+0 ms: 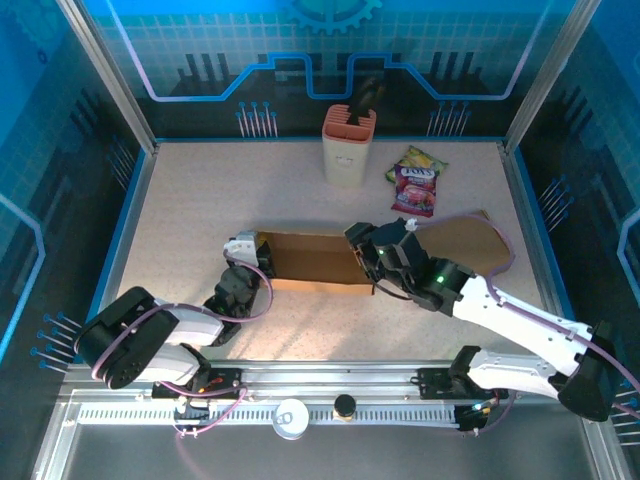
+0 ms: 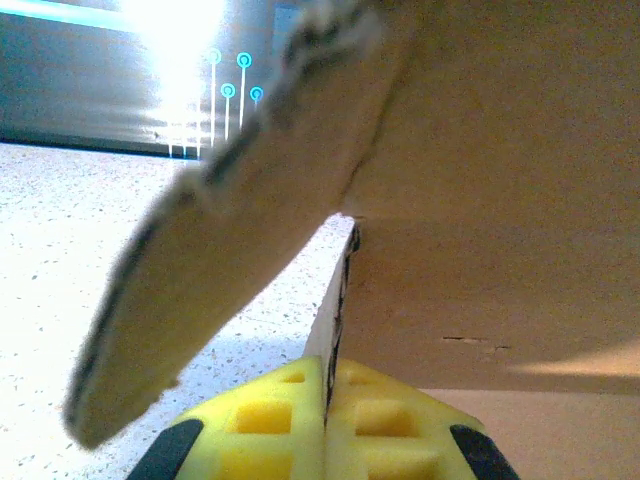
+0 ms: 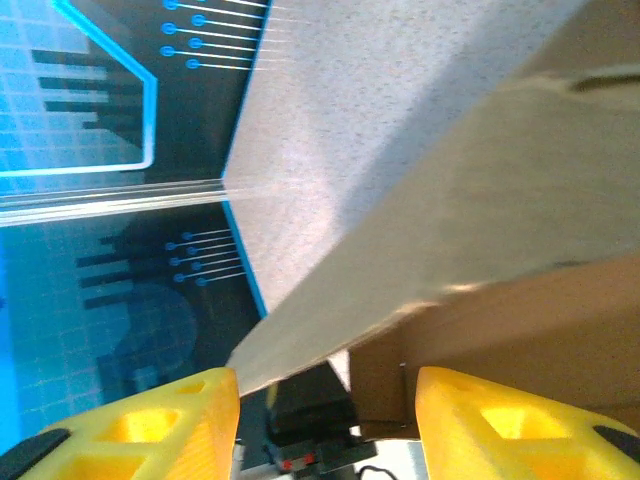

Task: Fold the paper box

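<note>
Left gripper point(image 2: 325, 405) pinches the paper box point(image 1: 310, 258) wall; right gripper point(image 3: 325, 395) gapes half-wide; snack packet point(image 1: 416, 182) lettering unreadable.

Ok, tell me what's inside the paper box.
The paper box shows a bare brown floor, nothing lying on it. The right gripper overhangs its right end, so that corner is hidden.

I was working in a robotics lab cell, where aluminium frame posts point(image 1: 105, 75) held blue panels point(image 1: 330, 50) printed with circuit and gear graphics around a speckled table point(image 1: 200, 200), with robot arms point(image 1: 520, 310) bolted along a metal rail point(image 1: 380, 412).
</note>
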Motion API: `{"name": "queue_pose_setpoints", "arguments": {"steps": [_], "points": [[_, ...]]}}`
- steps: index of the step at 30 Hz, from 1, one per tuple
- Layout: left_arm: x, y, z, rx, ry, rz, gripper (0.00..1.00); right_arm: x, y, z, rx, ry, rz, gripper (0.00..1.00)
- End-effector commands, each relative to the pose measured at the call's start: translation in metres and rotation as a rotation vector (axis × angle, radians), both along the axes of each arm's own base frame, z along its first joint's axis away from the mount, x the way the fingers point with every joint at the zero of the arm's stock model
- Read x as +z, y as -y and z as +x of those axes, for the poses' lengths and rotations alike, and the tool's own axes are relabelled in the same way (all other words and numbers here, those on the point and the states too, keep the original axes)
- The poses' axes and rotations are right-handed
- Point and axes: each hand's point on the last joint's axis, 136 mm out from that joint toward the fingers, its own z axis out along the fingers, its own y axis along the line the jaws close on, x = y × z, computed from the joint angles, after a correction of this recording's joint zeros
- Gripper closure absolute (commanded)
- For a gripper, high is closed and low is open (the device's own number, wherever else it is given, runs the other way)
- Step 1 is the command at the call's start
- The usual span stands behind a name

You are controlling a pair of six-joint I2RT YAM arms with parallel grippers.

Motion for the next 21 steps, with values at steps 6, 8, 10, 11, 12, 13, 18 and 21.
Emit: {"name": "queue_pose_setpoints", "arguments": {"steps": [6,8,10,11,12,13,18,21], "points": [[-0.025,-0.007,-0.005,0.034,-0.06,0.021,1.0,0.009,-0.01,0.008,-0.041,0.006,0.055,0.51],[-0.025,-0.008,-0.006,0.037,-0.055,0.017,1.0,0.005,-0.011,0.011,-0.049,-0.002,0.058,0.53],[-0.024,-0.008,-0.006,0.037,-0.053,0.017,1.0,0.0,-0.01,0.015,-0.063,-0.017,0.059,0.55],[-0.024,-0.008,-0.006,0.036,-0.053,0.015,1.0,-0.002,-0.01,0.017,-0.066,-0.023,0.063,0.57],[-0.024,-0.007,-0.006,0.035,-0.053,0.016,1.0,-0.005,-0.01,0.019,-0.067,-0.031,0.071,0.59],[-0.024,-0.008,-0.006,0.037,-0.052,0.016,1.0,-0.007,-0.01,0.022,-0.069,-0.037,0.081,0.62],[-0.023,-0.008,-0.006,0.039,-0.05,0.017,1.0,-0.018,-0.016,0.028,-0.057,-0.071,0.114,0.75],[-0.023,-0.007,-0.005,0.037,-0.049,0.017,1.0,-0.029,-0.018,0.027,-0.055,-0.098,0.122,0.85]]}}
